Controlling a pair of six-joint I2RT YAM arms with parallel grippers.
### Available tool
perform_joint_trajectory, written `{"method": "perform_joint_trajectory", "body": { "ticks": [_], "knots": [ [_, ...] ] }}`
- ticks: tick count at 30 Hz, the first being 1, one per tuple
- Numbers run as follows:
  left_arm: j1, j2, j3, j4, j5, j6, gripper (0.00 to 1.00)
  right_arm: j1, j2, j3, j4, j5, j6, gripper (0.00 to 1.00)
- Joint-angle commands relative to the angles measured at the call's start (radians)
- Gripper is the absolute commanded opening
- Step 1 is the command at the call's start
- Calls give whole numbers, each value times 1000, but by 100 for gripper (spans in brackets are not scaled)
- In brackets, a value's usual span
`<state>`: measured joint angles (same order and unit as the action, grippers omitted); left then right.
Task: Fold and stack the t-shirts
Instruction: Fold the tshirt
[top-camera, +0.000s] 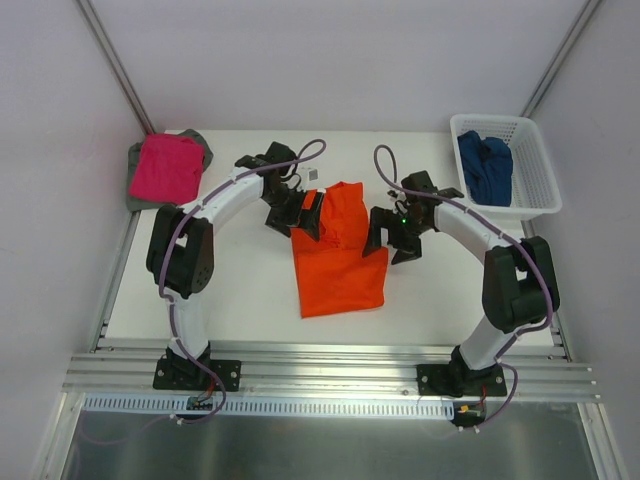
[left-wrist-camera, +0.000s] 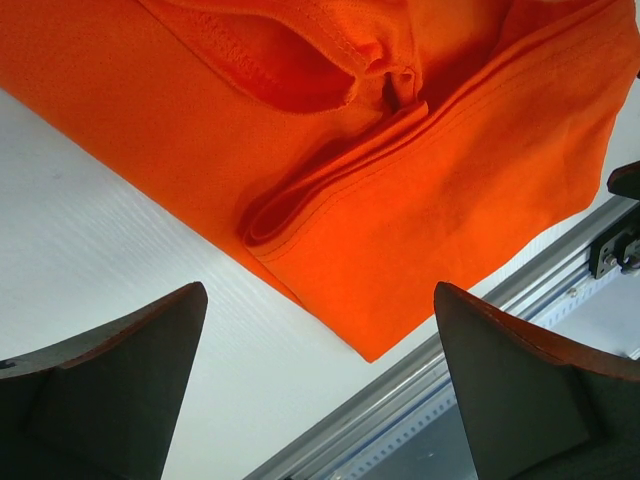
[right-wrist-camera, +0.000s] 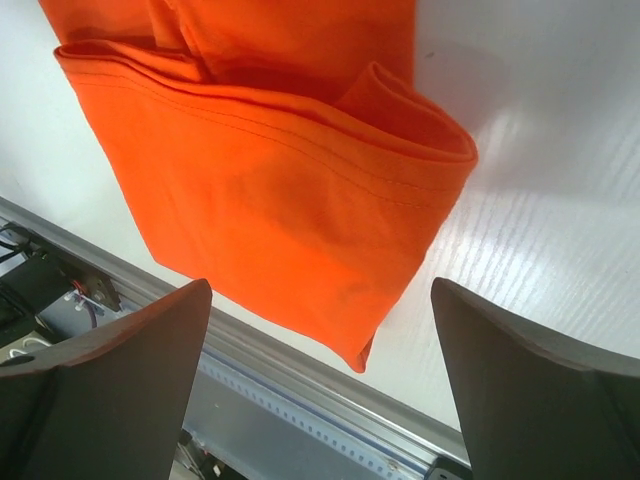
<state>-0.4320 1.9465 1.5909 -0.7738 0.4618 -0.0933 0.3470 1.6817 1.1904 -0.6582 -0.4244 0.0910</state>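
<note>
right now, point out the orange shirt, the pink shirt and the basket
orange t-shirt (top-camera: 340, 272): top external view, middle of its lower panel
pink t-shirt (top-camera: 167, 167): top external view, centre of its folded top
white basket (top-camera: 541, 165): top external view, its right wall

Place: robot lab test cell, not a home.
Mounts: 2 arm bases (top-camera: 190, 372) bolted to alu extrusion rail (top-camera: 330, 372) at near edge.
Surface: plain white tabletop (top-camera: 240, 290).
Walls: pale blank panels (top-camera: 330, 60) w/ slanted metal struts (top-camera: 115, 65).
Wiring: purple cables (top-camera: 322, 146) run exposed along arms; connectors showing at bases.
</note>
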Motion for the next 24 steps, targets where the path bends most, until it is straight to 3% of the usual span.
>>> {"method": "perform_joint_trajectory", "body": {
  "ticks": [1, 11, 14, 17, 19, 21, 24],
  "knots": [
    [-4, 6, 38, -32, 12, 6, 99, -17, -47, -21, -34, 15, -16, 97],
    [-4, -30, 15, -30, -17, 9, 99, -23, 70, 3, 23, -40, -13, 99],
    [-4, -57, -17, -32, -12, 9, 99, -23, 117, 27, 46, -65, -5, 82],
    [-1, -80, -49, -32, -17, 9, 99, -20, 174, 64, 58, -71, 6, 42],
    [7, -84, -66, -32, -20, 6, 99, -19, 210, 97, 55, -60, 3, 23],
    [18, -90, -74, -30, -23, 6, 99, -14, 225, 121, 49, -54, 1, 16],
    [33, -92, -75, -30, -17, 6, 99, 6, 220, 164, 29, -54, -10, 19]
  ]
}}
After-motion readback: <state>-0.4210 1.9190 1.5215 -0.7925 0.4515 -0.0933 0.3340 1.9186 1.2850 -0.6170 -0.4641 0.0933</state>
